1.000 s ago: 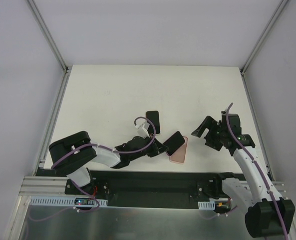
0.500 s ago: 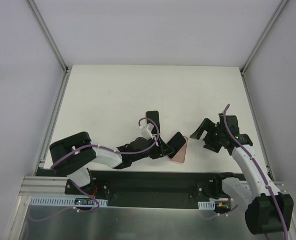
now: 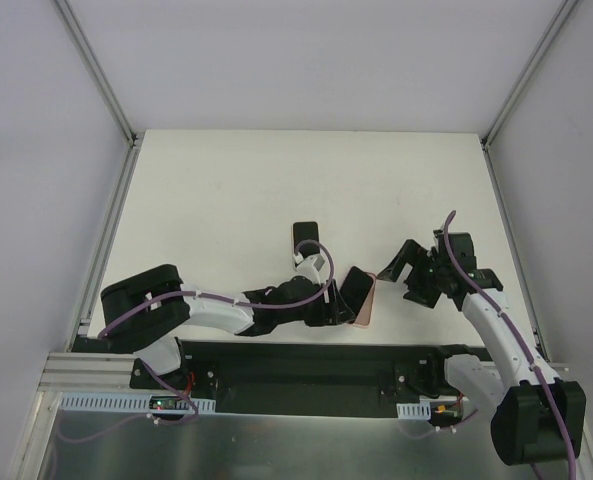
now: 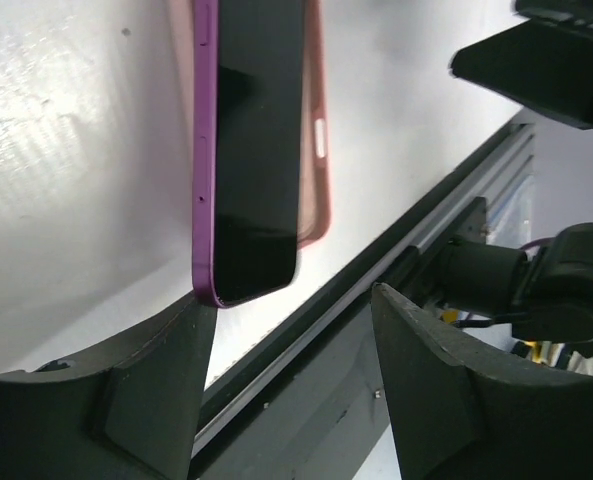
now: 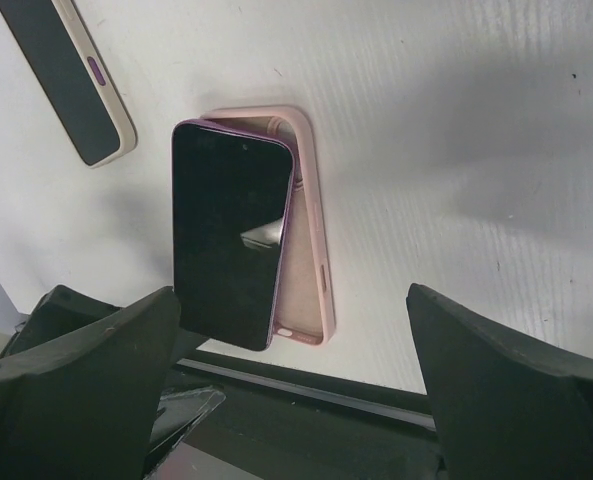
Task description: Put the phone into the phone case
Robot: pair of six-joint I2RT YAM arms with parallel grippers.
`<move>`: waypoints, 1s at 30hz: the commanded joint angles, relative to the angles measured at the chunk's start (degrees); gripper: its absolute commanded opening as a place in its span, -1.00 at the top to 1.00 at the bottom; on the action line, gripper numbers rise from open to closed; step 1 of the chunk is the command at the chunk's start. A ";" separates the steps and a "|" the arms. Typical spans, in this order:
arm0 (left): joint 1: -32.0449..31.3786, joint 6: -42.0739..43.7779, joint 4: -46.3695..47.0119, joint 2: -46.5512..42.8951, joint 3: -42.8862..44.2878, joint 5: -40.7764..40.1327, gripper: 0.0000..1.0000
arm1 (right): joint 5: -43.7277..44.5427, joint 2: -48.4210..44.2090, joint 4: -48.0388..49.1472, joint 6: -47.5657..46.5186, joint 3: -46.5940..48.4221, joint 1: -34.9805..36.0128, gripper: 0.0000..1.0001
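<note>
The phone (image 4: 251,150), dark-screened with a purple edge, lies slanted on the open pink phone case (image 4: 319,130), one long side still out over the case's rim. From above, the phone (image 3: 353,291) and case (image 3: 367,307) sit near the table's front edge. My left gripper (image 4: 291,375) stands open just short of the phone's near end; the phone's corner is at the left finger (image 4: 146,390) and nothing is between the jaws. My right gripper (image 5: 296,400) hangs wide open to the right of the case (image 5: 311,220) and phone (image 5: 226,235), apart from both.
A second phone in a beige case (image 3: 305,240) lies screen up just behind the left arm, also seen in the right wrist view (image 5: 71,80). The black rail (image 3: 306,355) runs along the table's front edge right beside the case.
My left gripper has opened and let go of the phone, which now rests more squarely over the pink case. The left arm slid right; the right gripper drifted slightly toward the case.
</note>
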 commanded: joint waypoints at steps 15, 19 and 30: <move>-1.58 11.63 -18.73 -5.76 10.21 -4.44 -0.43 | 0.18 -0.41 -0.10 -0.67 -0.63 -0.26 -0.95; -1.58 13.47 -22.07 -6.73 11.62 -5.66 -0.36 | 0.18 -0.15 0.33 -0.14 -0.71 -0.35 -0.94; 10.88 27.20 -34.20 -16.05 13.47 -2.97 0.24 | -4.29 1.17 4.11 -4.79 -3.96 -0.26 -0.91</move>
